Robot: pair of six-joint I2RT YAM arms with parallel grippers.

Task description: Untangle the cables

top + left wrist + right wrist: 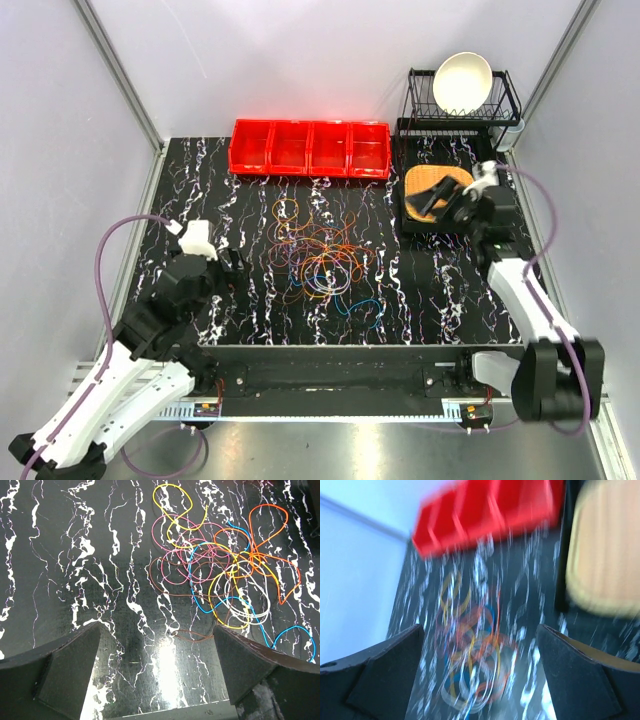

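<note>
The cables (320, 262) lie in one loose tangle of thin orange, yellow, pink, blue, brown and whitish loops on the black marbled table (430, 290). My left gripper (234, 266) hovers just left of the tangle, open and empty. In the left wrist view the cables (225, 570) spread ahead and to the right of the left gripper (157, 672), and a brown loop reaches the right fingertip (245, 660). My right gripper (434, 205) is open over the wooden board at the back right. The right wrist view is blurred and shows the cables (475, 650) far beyond the open right gripper (480, 675).
A row of red bins (310, 148) stands at the table's back edge. A black dish rack (505, 100) holding a white bowl (462, 82) sits at the back right. A wooden board (437, 181) rests on a black tray (408, 222). Walls close in on both sides.
</note>
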